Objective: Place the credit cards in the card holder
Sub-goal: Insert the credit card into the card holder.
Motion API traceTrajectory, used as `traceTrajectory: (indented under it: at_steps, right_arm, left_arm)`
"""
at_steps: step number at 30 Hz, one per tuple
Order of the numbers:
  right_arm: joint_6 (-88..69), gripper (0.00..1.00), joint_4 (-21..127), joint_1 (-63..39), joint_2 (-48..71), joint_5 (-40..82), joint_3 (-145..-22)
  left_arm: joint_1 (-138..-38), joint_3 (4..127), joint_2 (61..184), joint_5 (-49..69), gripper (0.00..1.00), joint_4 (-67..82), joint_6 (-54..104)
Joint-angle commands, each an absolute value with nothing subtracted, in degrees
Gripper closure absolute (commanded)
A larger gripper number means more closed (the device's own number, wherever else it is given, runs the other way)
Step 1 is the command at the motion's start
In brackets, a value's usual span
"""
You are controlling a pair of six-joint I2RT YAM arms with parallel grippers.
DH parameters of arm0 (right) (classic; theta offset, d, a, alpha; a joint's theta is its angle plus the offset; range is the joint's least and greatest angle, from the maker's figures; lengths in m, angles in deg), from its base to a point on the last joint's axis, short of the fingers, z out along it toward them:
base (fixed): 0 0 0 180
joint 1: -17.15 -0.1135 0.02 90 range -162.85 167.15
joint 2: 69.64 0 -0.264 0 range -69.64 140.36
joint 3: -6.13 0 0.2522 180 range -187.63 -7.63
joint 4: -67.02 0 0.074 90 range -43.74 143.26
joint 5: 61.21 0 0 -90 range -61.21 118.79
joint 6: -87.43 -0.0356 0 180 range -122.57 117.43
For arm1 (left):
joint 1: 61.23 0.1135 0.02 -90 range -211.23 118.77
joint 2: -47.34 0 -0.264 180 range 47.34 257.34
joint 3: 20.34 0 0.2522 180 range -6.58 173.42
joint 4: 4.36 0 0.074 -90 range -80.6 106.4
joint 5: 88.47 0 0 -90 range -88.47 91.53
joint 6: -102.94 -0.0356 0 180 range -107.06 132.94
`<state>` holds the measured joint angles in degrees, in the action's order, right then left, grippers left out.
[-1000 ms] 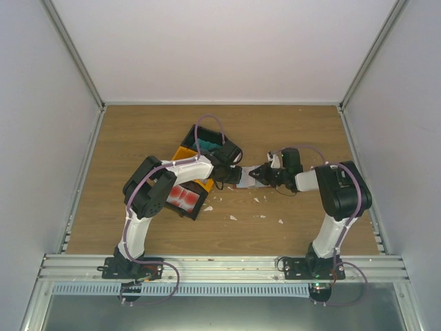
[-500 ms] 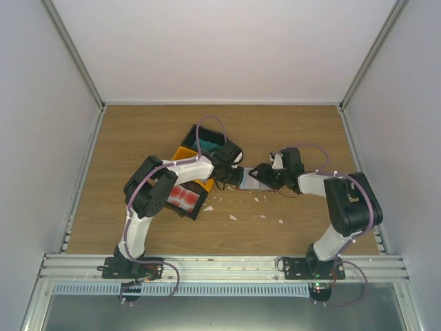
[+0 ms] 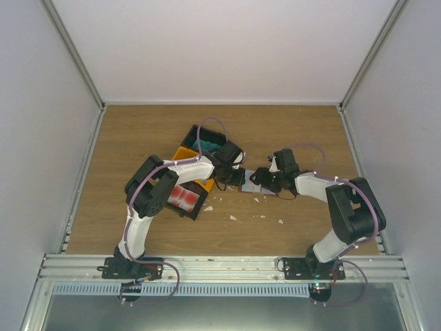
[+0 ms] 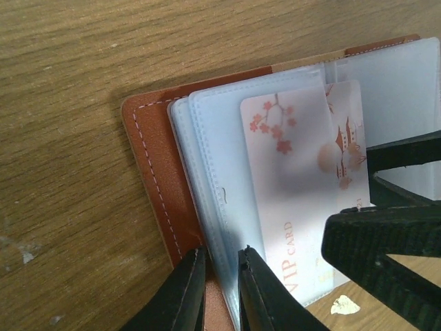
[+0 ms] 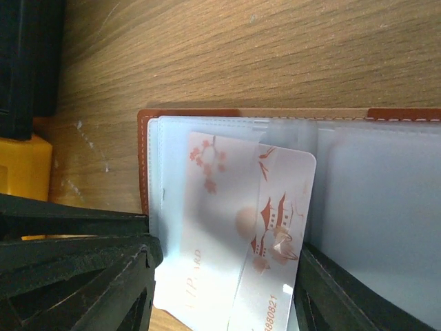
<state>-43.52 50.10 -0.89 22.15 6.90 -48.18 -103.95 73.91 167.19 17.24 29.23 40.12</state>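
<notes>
My right fingers (image 5: 131,276) are closing around the pale pink VIP card (image 4: 296,200), which sits partway inside a clear sleeve (image 4: 220,152) of the brown card holder (image 4: 148,172), lying open on the worktop (image 4: 62,103). I judge it needs one more push. My left fingers (image 4: 189,289) stand slightly open at the holder's edge; a yellow bin (image 5: 21,172) crowds one side, with bare wood elsewhere.

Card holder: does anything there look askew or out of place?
Yes. The card sits tilted, only partly inside a clear sleeve of the holder, with one end sticking out past the sleeve's edge. White scraps also litter the table nearby.
</notes>
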Motion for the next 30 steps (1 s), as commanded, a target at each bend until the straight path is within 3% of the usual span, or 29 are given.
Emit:
traceTrajectory:
  at_steps: [1,5,11,15,20,26,30]
  right_arm:
    - [-46.3,0.47,46.19,-4.58,23.91,11.39,-49.49]
    - [-48.55,0.58,49.86,-7.03,24.88,11.19,-50.13]
    - [-48.72,0.59,51.04,-7.48,24.55,10.88,-50.25]
    - [-47.84,0.52,45.64,-7.37,19.87,16.04,-50.96]
    - [-46.53,0.43,38.58,-7.38,12.53,24.0,-52.01]
    - [-45.49,0.41,35.77,-7.37,6.26,27.11,-51.3]
    - [-45.54,0.41,36.4,-7.4,4.85,27.31,-49.54]
  left_arm:
    - [-104.69,73.15,170.1,18.08,0.82,30.83,39.41]
    - [-104.71,72.65,170.14,18.33,0.82,30.62,39.56]
    - [-104.65,72.42,169.07,18.71,0.8,30.74,39.67]
    - [-104.64,73.2,166.66,17.64,0.75,31.91,39.12]
    - [-104.73,75.22,161.69,16.84,0.62,34.23,37.63]
    - [-104.82,75.77,153.65,12.71,0.48,37.55,35.75]
    - [-104.75,75.87,150.36,2.74,0.47,43.03,35.81]
